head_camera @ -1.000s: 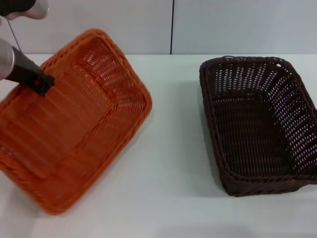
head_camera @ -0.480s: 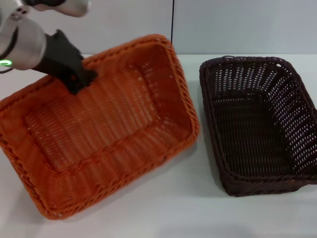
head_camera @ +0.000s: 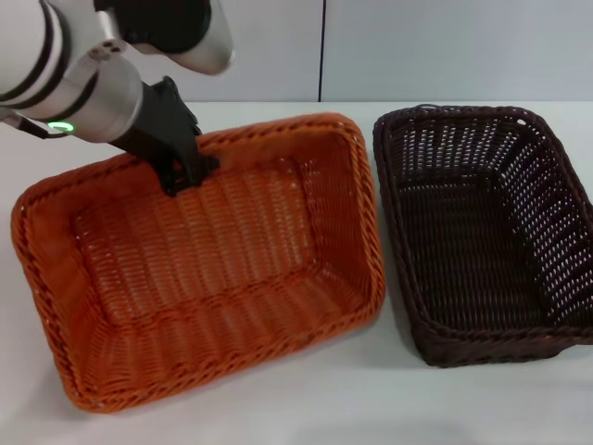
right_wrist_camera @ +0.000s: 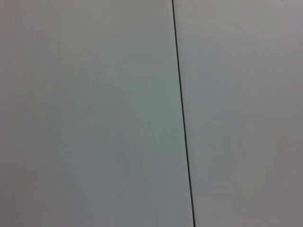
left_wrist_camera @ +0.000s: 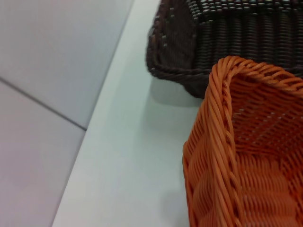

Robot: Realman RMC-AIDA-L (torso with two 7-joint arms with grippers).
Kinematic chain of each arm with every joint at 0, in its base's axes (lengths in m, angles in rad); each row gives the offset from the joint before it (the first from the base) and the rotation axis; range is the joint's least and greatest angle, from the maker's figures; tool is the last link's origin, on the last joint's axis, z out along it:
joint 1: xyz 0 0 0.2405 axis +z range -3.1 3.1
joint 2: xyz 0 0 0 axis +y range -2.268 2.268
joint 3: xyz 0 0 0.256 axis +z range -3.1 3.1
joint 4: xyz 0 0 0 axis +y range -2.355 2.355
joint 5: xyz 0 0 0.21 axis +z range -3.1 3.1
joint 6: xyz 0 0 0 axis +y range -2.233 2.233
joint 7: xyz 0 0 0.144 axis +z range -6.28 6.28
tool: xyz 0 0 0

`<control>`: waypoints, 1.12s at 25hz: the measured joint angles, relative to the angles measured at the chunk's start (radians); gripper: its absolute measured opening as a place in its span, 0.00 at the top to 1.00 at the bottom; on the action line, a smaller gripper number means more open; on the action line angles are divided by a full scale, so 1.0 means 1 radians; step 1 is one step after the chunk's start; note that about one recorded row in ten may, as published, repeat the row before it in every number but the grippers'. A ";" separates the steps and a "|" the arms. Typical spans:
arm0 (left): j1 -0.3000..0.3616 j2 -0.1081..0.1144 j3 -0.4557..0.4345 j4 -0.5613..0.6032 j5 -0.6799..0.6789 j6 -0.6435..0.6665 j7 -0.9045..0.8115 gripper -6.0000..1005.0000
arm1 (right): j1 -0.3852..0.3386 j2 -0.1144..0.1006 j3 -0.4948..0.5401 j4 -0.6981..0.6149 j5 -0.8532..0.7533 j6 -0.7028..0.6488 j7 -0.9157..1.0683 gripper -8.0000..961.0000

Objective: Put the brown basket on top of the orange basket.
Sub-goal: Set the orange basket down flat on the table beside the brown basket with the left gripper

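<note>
gripping the orange basket (head_camera: pixel 199 269)'s far rim, the left tool (head_camera: pixel 190 171) shows only from the head; brown basket (head_camera: pixel 482 232) alongside.

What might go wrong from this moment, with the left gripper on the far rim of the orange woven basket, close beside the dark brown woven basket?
1. The left gripper holds the bright orange woven basket only by its far rim, so the basket may tilt or slip out.
2. Its right rim lies very close to the dark brown woven basket; further movement to the right may push that basket.
3. The white table looks smooth, so a pushed basket may slide.
</note>
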 joint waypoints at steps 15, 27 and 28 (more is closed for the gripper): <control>-0.032 -0.004 0.140 0.170 -0.010 0.176 0.071 0.85 | -0.002 -0.001 -0.006 0.000 0.000 -0.005 0.000 0.20; -0.069 -0.006 0.137 0.252 -0.051 0.306 0.034 0.86 | 0.001 -0.001 -0.007 -0.002 0.000 -0.009 0.000 0.20; -0.069 -0.006 0.137 0.252 -0.051 0.306 0.034 0.86 | 0.001 -0.001 -0.007 -0.002 0.000 -0.009 0.000 0.20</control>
